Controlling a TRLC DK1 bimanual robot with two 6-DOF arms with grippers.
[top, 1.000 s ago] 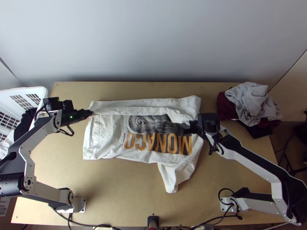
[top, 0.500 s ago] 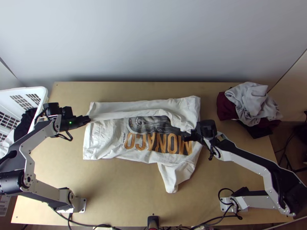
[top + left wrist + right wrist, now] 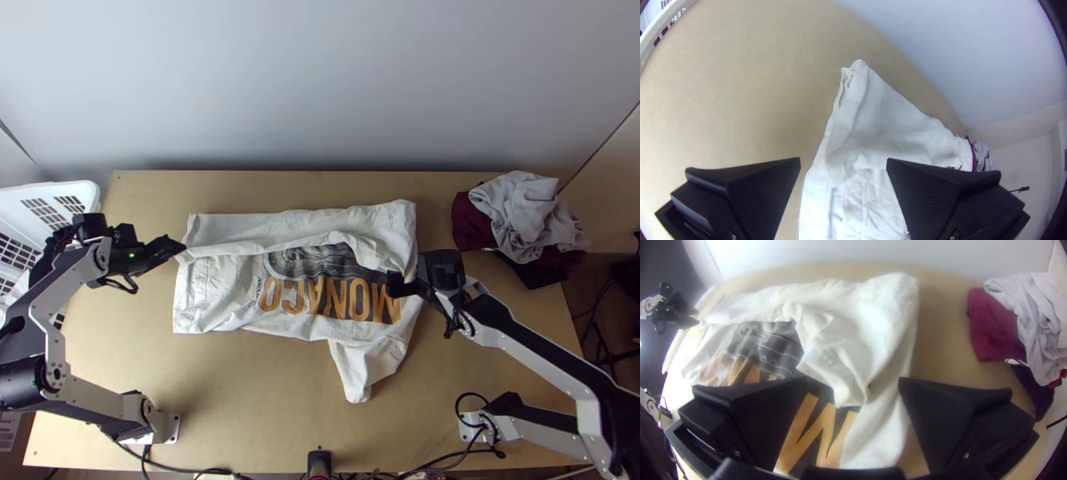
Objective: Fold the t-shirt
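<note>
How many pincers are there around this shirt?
2. In the top view, the left pincer is open at the left edge of the shirt; the right pincer is open at the shirt's right side, near the print.

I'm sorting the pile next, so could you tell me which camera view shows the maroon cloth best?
The right wrist view: the maroon cloth shows largest there, partly under the grey cloth. The top view shows smaller patches of it; the left wrist view, a thin strip beyond the T-shirt.
</note>
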